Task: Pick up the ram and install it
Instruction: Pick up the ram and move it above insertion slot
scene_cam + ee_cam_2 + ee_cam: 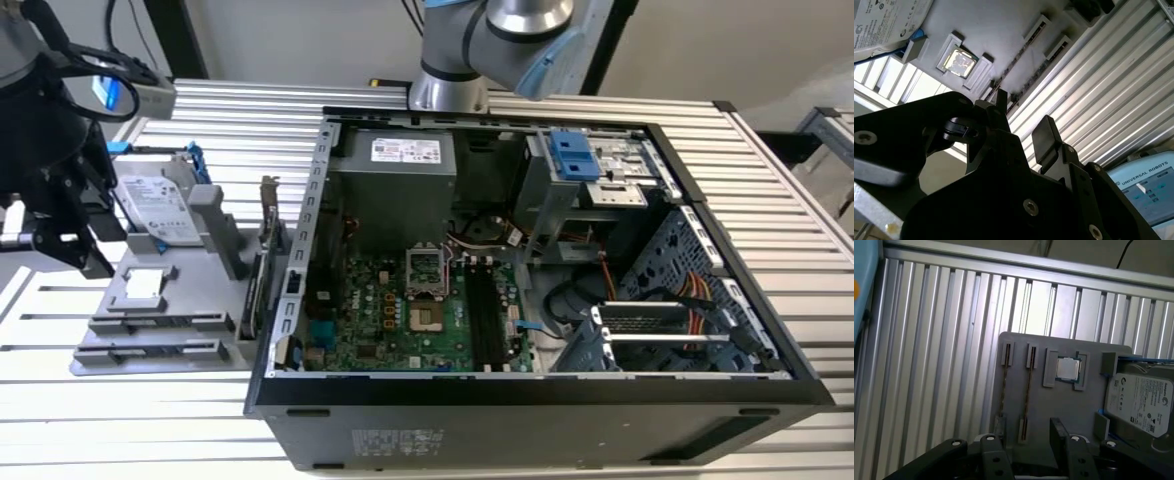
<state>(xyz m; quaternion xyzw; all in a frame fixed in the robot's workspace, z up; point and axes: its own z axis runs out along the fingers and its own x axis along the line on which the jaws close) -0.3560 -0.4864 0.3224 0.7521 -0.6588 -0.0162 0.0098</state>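
- Hand (1028, 429) hung over the grey holder (1074, 410) at the exterior view's left, with its two black fingers (1058, 427) spread apart and nothing pinched between them.
- In the first wrist view the ram (1027, 395) stood on edge in one of the holder's two long slots, in line with the gap between the fingers. I cannot tell whether either finger touched it.
- Just beside it, the neighbouring slot (1003, 385) carried another thin dark strip, parallel to the ram.
- On the same holder a square processor chip (1068, 369) sat in its own recess next to the slots, and past it a silver hard drive (1139, 400) with blue side rails leaned up.
- The holder rested on the ribbed aluminium table (944, 365).
- In the exterior view a card with a metal bracket (267, 250) stood between the holder and the open computer case (534, 395).
- That case lay on its side with the green motherboard (400, 310) facing up, well apart from the ram.
- The arm's grey base (447, 85) rose behind the case.
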